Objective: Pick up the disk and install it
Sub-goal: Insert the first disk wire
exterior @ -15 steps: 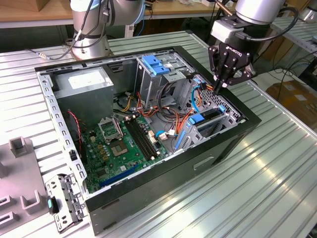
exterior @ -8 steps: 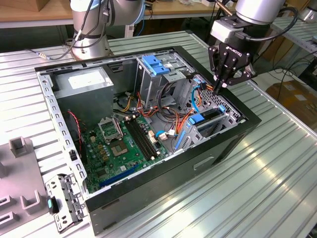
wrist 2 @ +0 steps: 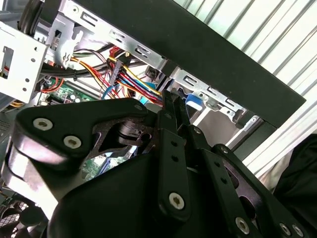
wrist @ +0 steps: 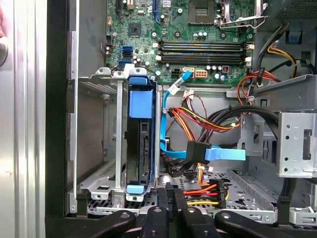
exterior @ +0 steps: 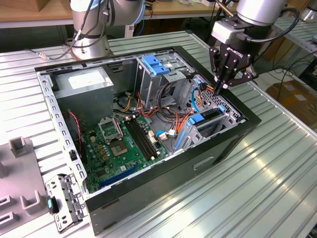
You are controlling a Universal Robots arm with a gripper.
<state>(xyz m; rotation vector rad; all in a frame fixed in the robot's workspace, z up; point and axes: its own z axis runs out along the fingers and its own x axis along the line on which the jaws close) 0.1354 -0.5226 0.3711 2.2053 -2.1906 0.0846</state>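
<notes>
Disk (wrist: 138,148) on edge in the drive cage (wrist: 94,153), pincer (wrist: 171,196) nearly closed, apparently holding a cable plug, just over the cage's end.

Slotted upright between the cage's metal walls, light blue carrier tabs at both ends, near the motherboard (wrist: 198,29). Right beside it, a blue data cable (wrist: 218,153) and a red-yellow-black power bundle (wrist: 208,119), loose, plugs apparently apart from the drive. Fully latched or not: cannot tell. Likely trouble from here: carrier short of home and riding up; closed fingers catching the cable loop on a pass down beside the cage; an off-centre push tilting the disk against the thin cage wall or the rim of the case (exterior: 148,198).
</notes>
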